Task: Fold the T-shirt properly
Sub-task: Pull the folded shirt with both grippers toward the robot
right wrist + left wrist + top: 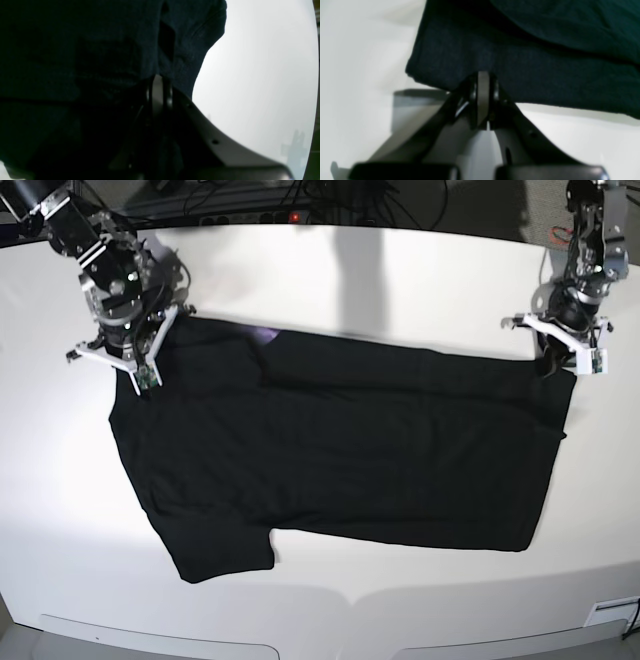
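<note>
The black T-shirt (340,450) lies plain side up across the white table (400,270), its far part folded over toward the front. A small purple bit of print (268,333) shows at the far fold. My left gripper (562,363) is at the shirt's far right corner. In the left wrist view its jaws (483,77) are shut on the edge of the dark cloth (520,62). My right gripper (135,375) is at the far left corner by the sleeve. In the right wrist view it (158,82) is shut on cloth (75,50).
Cables and a power strip (290,217) lie beyond the table's far edge. The table's front edge runs along the bottom, with a white label (610,613) at the front right. Bare white table surrounds the shirt on all sides.
</note>
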Motion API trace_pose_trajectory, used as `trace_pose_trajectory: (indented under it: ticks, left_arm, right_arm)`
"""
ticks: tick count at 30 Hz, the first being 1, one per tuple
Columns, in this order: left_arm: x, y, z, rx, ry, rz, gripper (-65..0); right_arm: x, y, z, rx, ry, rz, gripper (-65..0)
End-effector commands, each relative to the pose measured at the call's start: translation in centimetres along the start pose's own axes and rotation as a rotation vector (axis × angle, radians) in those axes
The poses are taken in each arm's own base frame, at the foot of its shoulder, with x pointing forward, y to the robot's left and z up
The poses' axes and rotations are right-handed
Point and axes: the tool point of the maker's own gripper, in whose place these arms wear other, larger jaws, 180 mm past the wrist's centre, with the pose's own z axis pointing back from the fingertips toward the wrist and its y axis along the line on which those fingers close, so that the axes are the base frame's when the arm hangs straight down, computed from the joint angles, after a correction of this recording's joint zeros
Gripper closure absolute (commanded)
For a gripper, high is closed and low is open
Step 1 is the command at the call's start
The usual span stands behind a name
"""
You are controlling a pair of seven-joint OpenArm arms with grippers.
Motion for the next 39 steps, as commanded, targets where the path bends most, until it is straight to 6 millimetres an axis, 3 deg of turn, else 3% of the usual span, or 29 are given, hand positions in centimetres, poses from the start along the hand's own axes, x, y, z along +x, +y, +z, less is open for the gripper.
trace_pose_trajectory:
  ticks: [1,11,19,25,27,30,34,39]
  left_arm:
    - [-4.0,1.0,1.3,0.035,0.167,-0.031,0.0]
    - [-6.2,-0.9,6.7,0.0,0.198,-0.064,0.0]
    - [-6.6,0.1,10.3,0.033,0.218,-0.079,0.0]
    - [-7.4,-0.1,11.9,0.032,0.243,-0.084,0.0]
    - [-6.0,-0.5,11.7,0.023,0.197,-0.096,0.0]
    - [-1.2,-1.8,10.7,-0.009,0.039,-0.124,0.0]
    - [3.1,-2.6,7.8,-0.026,-0.041,-0.144,0.0]
    - [6.8,-2.8,5.4,-0.029,-0.1,-0.159,0.0]
  right_arm:
    - [-1.7,1.0,0.6,0.03,0.058,-0.006,0.0]
    - [-3.9,3.2,3.4,0.011,0.068,-0.012,0.0]
    - [-5.2,3.7,5.0,0.002,0.074,-0.102,0.0]
    - [-6.5,3.6,5.5,-0.023,0.093,-0.089,0.0]
    - [-6.3,3.3,5.5,-0.037,0.086,-0.071,0.0]
    - [-5.7,2.9,5.3,-0.046,0.065,-0.062,0.0]
    - [-4.3,3.4,5.0,0.004,0.032,-0.096,0.0]
    - [-0.1,3.4,5.9,0.086,-0.045,-0.196,0.0]
